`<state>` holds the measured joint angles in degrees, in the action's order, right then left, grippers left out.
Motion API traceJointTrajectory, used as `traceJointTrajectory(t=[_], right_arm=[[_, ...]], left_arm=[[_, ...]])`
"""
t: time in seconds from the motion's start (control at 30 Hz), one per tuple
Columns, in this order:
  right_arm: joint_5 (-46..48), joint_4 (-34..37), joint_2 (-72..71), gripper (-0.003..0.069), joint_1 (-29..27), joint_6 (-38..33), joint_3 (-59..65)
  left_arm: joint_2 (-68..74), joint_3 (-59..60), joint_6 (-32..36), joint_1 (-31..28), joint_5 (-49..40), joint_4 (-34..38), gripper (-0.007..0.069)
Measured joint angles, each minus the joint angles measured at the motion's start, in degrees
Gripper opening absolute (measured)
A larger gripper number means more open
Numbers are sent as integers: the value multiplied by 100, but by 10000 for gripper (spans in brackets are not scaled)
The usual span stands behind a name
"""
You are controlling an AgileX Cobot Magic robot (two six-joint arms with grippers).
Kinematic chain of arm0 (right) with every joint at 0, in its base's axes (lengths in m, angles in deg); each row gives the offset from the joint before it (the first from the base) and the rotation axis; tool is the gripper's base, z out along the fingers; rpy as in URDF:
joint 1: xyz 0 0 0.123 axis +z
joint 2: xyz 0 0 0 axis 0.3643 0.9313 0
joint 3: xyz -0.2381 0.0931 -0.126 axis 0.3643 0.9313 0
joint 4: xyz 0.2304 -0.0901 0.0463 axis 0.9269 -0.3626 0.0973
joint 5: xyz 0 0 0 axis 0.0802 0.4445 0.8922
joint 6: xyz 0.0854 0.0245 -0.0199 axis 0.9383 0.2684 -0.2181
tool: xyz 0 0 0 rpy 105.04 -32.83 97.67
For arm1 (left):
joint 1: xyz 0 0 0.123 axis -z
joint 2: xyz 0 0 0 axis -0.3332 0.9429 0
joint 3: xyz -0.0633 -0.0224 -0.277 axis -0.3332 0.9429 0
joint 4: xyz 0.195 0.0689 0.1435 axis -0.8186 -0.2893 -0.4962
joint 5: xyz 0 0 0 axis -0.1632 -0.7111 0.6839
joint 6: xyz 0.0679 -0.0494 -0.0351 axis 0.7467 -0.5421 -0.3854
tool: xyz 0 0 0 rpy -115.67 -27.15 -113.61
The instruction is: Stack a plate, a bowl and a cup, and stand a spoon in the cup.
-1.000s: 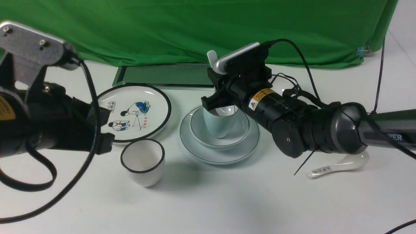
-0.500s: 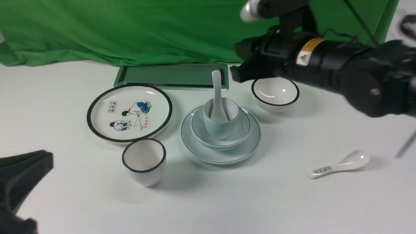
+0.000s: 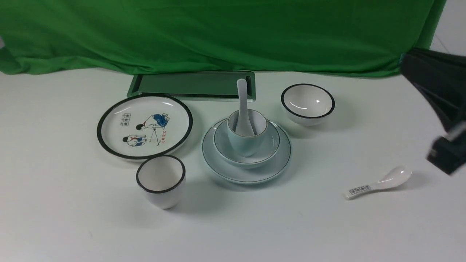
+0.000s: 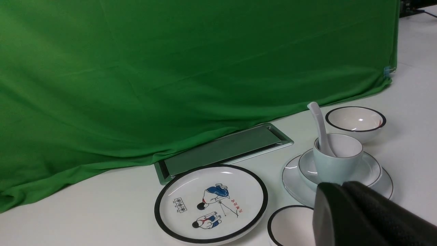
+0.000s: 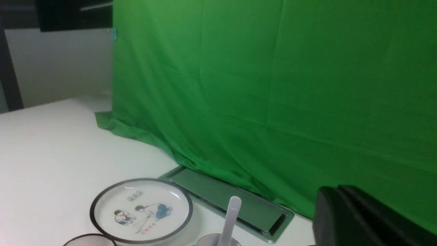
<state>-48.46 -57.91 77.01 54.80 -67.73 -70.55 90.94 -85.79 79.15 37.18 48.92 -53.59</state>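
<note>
The pale blue plate (image 3: 246,175) lies mid-table with the shallow bowl (image 3: 271,145) on it and the pale blue cup (image 3: 245,143) in the bowl. The plain spoon (image 3: 242,105) stands in the cup, handle up and leaning toward the back. The stack also shows in the left wrist view: plate (image 4: 293,177), bowl (image 4: 372,168), cup (image 4: 333,167), spoon (image 4: 319,123). My left gripper (image 4: 341,187) is shut and empty, near side of the stack, out of the front view. My right gripper (image 5: 336,190) is shut and empty; the spoon handle (image 5: 233,212) shows to the left of it. The right arm (image 3: 437,87) is a dark blur at the right edge.
A black-rimmed cartoon plate (image 3: 145,125) and a black-rimmed white cup (image 3: 161,180) lie left of the stack. A black-rimmed bowl (image 3: 308,103) sits behind right. A printed-handle spoon (image 3: 378,183) lies at the front right. A green metal panel (image 3: 193,84) and green cloth (image 3: 218,32) are at the back.
My right gripper let go of the spoon in the cup, rose and pulled back to the right edge. My left arm drew back out of the front view.
</note>
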Motion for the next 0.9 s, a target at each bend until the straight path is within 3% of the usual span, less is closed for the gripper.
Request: traceJointTrajectory(t=[0.3,0.7,0.9], right_arm=[[-14,0,-1228,43,0,13,453],[-37,5,-1260,71,0,13,454],[-65,5,-1557,13,-154,-201,931]], left_arm=[[0,1,0,0,0,-5,-36],[0,1,0,0,0,-5,-31],[0,1,0,0,0,-5,-31]])
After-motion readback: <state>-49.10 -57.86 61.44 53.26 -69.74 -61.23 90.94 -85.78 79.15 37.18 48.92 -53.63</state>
